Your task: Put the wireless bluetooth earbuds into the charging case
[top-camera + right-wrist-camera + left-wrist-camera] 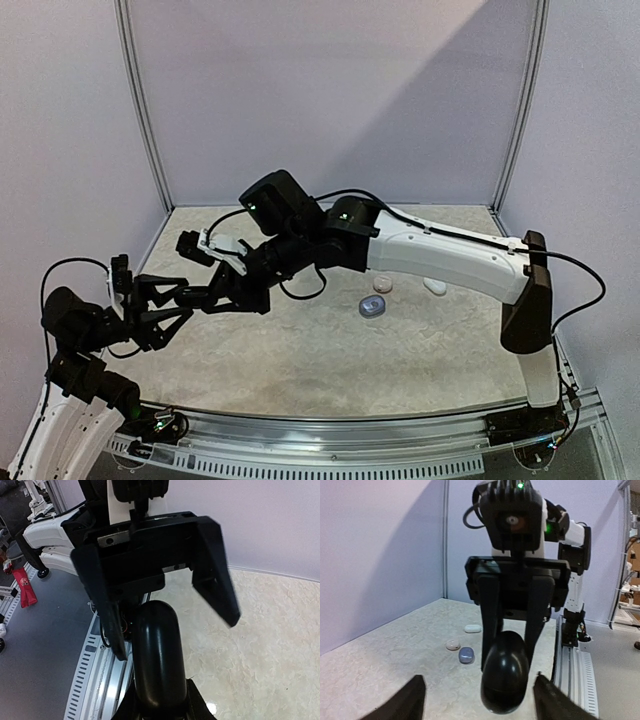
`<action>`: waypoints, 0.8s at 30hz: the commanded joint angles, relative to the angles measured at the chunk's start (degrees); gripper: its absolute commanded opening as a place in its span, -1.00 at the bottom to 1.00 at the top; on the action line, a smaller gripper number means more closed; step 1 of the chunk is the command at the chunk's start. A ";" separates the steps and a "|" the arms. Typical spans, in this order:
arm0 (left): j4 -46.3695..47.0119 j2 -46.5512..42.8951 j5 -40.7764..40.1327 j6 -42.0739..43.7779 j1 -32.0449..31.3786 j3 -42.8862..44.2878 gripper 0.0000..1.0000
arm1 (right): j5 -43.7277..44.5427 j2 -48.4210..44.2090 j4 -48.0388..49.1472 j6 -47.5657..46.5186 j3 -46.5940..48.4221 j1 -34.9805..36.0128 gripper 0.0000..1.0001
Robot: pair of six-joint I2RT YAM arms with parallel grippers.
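**Left gripper wide open, black case hanging on one pinch**

Left gripper (pixel 479 677) is spread, with a finger on either side of the glossy black pebble-shaped charging case (pixel 157 650) and no hold on it that I can see. So it's zero backup.

The case is up in the air over the speckled beige surface (pixel 300 370), right between the two arms. Its long axis runs in line with the fingers of the right gripper (pixel 160 702). The free rounded end pokes out toward the left gripper's open jaws. I can't see a seam, so no idea which end is the hinge. The right gripper is clamped on just the near end.

What worries me is a slick curved shell held by one end. An off-centre squeeze or a jerk could squirt it out, and it'd drop to the surface. The two grippers are also really close together, so a sloppy pull-away could knock it loose.

Further right on the surface are a blue-grey rounded piece (pixel 372 307), a pale pinkish piece (pixel 383 285) just beside it and a white oblong piece (pixel 435 285) a bit apart. They're too small to tell whether they're earbuds or more cases.
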 commanded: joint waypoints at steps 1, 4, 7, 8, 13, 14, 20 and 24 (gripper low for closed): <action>1.77 -0.81 -8.79 -0.91 0.58 0.67 0.99 | -0.90 -1.25 -3.22 6.75 -0.49 -4.57 -1.00; 0.93 -1.35 -12.38 0.60 0.84 0.89 0.99 | -4.41 0.08 -9.38 15.96 -2.69 -10.58 -1.00; 0.61 -1.19 -14.81 0.77 0.96 0.98 0.99 | -4.87 3.44 -18.64 21.37 -5.61 -15.36 -1.00; 0.59 -1.08 -14.91 0.69 1.03 1.00 0.99 | -5.35 4.61 -20.98 22.42 -7.06 -16.57 -1.00; 0.35 -0.46 -15.37 0.67 1.04 1.00 0.99 | -11.15 7.13 -20.78 25.87 -14.36 -19.59 -1.00; 0.33 -0.37 -15.51 0.68 1.05 1.00 0.99 | -11.48 7.88 -20.94 26.03 -14.56 -20.00 -1.00; -0.43 -0.06 -16.94 0.82 1.46 1.17 0.98 | -12.73 12.14 -21.21 26.31 -14.64 -21.48 -0.90; -0.87 0.18 -18.84 0.92 1.87 1.26 0.99 | -10.60 13.66 -22.45 26.01 -13.87 -21.98 -0.08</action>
